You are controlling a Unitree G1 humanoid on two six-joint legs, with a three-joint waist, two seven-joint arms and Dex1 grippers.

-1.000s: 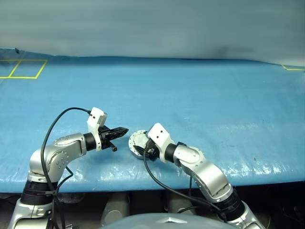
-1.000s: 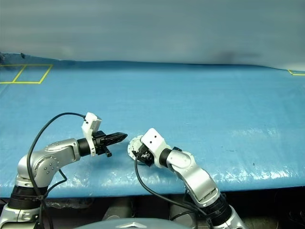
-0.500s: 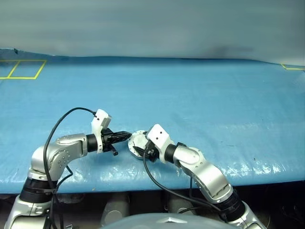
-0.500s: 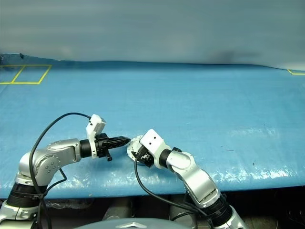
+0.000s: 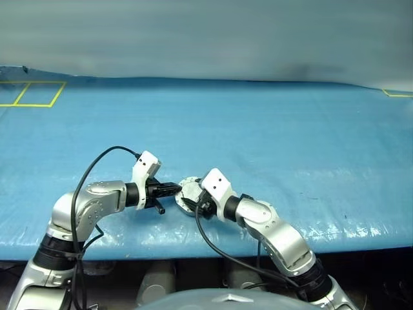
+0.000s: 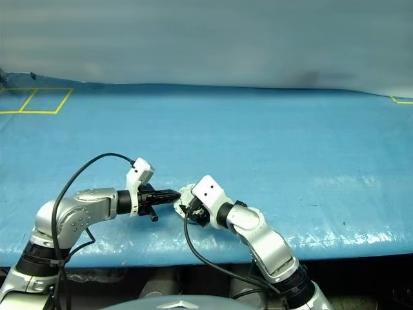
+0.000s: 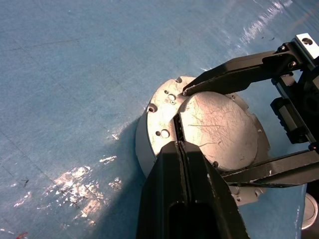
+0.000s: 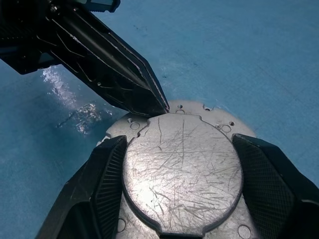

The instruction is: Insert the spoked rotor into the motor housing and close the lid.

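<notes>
The motor housing (image 7: 162, 114) is a round silver-grey can near the table's front edge, also in the left eye view (image 5: 188, 190). Its lid (image 8: 182, 169), plain scratched grey, lies flat down on top. The spoked rotor is hidden. My left gripper (image 7: 177, 119) is shut, and its tip touches the lid's rim on the left side of the housing. My right gripper (image 8: 180, 142) is open and reaches in from the right. Its two fingers (image 8: 107, 174) stand close on either side of the lid, over the housing's flange.
A blue sheet (image 5: 271, 135) covers the table, and its front edge runs just before the housing. A yellow tape square (image 5: 35, 93) marks the far left corner. Black cables (image 5: 103, 155) loop off both wrists.
My left gripper has moved right and slightly down, from a short way off the housing to touching the lid's rim. The right arm has stayed in place.
</notes>
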